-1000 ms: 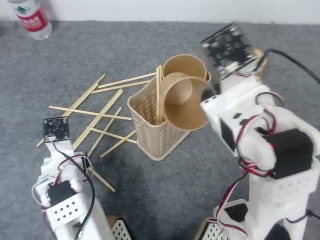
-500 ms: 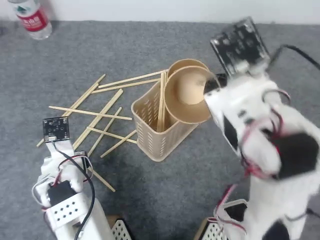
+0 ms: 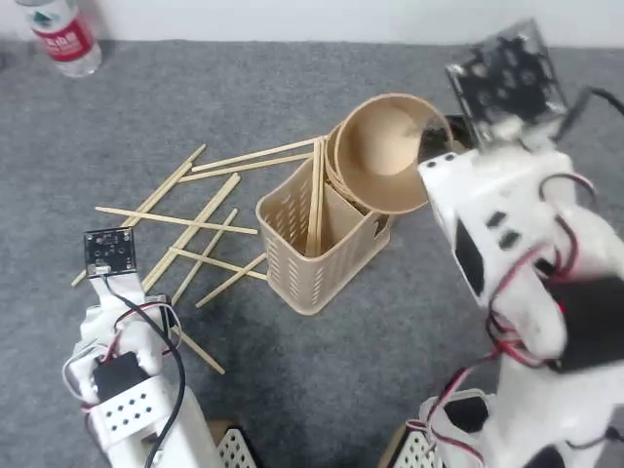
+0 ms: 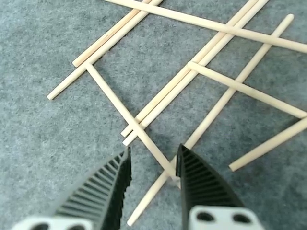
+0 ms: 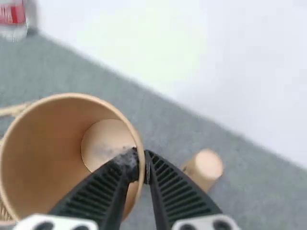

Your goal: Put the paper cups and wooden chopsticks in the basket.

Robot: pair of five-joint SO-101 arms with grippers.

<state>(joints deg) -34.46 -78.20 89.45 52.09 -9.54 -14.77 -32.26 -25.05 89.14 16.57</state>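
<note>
Paper cup point(image 5: 48, 158) — rim pinched by right gripper point(image 5: 141, 160) — by the basket point(image 3: 292, 253).

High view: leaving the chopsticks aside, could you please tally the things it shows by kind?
Paper cups: 2, one in front, one behind it
Basket: 1
Bottle: 1
Robot arms: 2, left, right
Total: 6

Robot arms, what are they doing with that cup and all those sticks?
They are tidying things into the basket. The right hand pinches a paper cup by its rim, tilted at the basket's top edge. A couple of chopsticks already stand inside. The left hand is open, low over the loose chopsticks scattered on the grey carpet.
</note>
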